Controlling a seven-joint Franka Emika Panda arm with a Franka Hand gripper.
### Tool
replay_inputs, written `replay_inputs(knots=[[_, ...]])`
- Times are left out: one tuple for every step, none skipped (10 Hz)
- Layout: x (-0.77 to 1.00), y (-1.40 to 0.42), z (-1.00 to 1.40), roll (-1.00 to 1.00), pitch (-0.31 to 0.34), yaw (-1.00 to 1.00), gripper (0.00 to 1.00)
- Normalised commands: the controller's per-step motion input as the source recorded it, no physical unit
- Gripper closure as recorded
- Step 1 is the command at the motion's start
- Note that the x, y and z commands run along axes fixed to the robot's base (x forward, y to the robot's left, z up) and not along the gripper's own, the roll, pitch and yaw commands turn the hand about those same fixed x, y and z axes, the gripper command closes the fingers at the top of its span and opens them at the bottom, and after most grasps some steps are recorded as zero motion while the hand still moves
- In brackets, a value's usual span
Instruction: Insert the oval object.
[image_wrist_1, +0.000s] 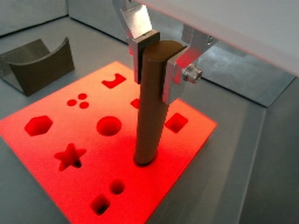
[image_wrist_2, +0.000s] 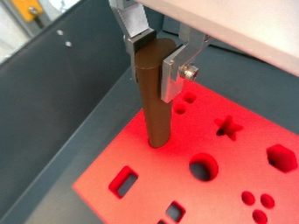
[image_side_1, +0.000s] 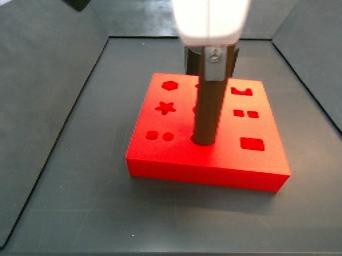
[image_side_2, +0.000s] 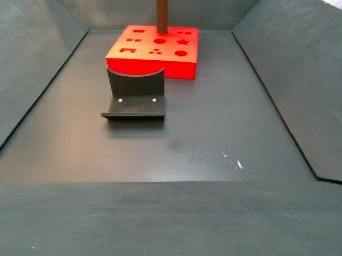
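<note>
My gripper (image_wrist_1: 160, 61) is shut on the oval object (image_wrist_1: 149, 122), a long brown peg held upright by its top end between the silver fingers. It shows the same way in both wrist views (image_wrist_2: 158, 61). The peg (image_wrist_2: 156, 105) reaches down to the top face of the red block (image_wrist_1: 41, 162). In a side view its lower end (image_side_1: 203, 138) meets the block (image_side_1: 201, 172) near the middle front. I cannot tell whether the tip is in a hole or resting on the surface. The gripper (image_side_1: 211, 60) stands directly above.
The block's top has several cut-out holes, including a star (image_wrist_1: 70, 156), a hexagon (image_wrist_1: 38, 125) and a circle (image_wrist_1: 107, 126). A dark grey curved holder (image_side_2: 135, 95) stands on the floor just in front of the block (image_side_2: 154, 65). Dark walls ring the floor.
</note>
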Motion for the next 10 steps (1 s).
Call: replay_inputs(knots=[[-0.10, 0.00, -0.06, 0.06, 0.000, 0.00, 1.00], [-0.01, 0.00, -0.12, 0.00, -0.001, 0.00, 1.00], [0.00, 0.00, -0.35, 0.06, -0.047, 0.02, 1.00], [0.01, -0.05, -0.68, 0.09, -0.139, 0.05, 1.00], [0.08, -0.15, -0.87, 0.09, -0.159, 0.11, 1.00], [0.07, -0.12, -0.89, 0.09, -0.156, 0.10, 1.00], [0.04, -0.16, -0.87, 0.12, -0.146, 0.09, 1.00], [0.00, -0.15, -0.89, 0.10, -0.154, 0.11, 1.00], [0.00, -0.14, -0.89, 0.07, -0.170, 0.15, 1.00], [0.00, -0.15, -0.91, 0.05, -0.163, 0.18, 1.00]])
